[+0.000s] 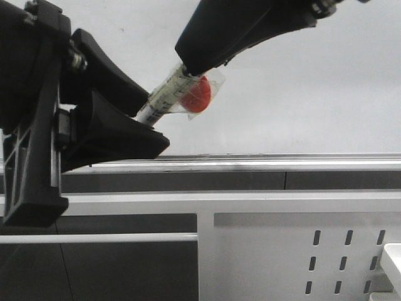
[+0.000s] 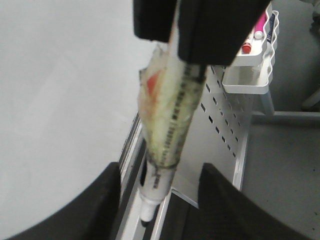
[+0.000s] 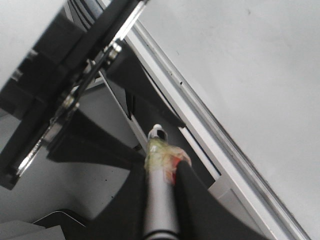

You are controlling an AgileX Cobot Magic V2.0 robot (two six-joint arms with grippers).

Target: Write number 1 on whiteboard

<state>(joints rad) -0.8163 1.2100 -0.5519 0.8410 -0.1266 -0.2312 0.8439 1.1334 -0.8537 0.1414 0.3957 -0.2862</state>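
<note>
The whiteboard [image 1: 301,94] fills the back, with its silver ledge [image 1: 282,164] below; no number 1 stroke shows on it. My right gripper [image 1: 194,66] comes in from the upper right, shut on a marker [image 1: 164,95] wrapped in clear tape with a red blob. The marker slants down-left in front of the board. My left gripper [image 1: 135,119] is open, and the marker's tip end lies between its fingers [image 2: 107,200] without touching them. In the left wrist view the marker [image 2: 170,120] shows a white nose with a dark tip. In the right wrist view my right gripper [image 3: 161,167] clamps the marker's [image 3: 160,200] grey barrel.
A white perforated metal panel [image 1: 301,251] stands below the ledge at the right. A white wire basket [image 2: 255,55] holding several markers hangs on that panel. A white object's edge [image 1: 391,263] shows at the lower right.
</note>
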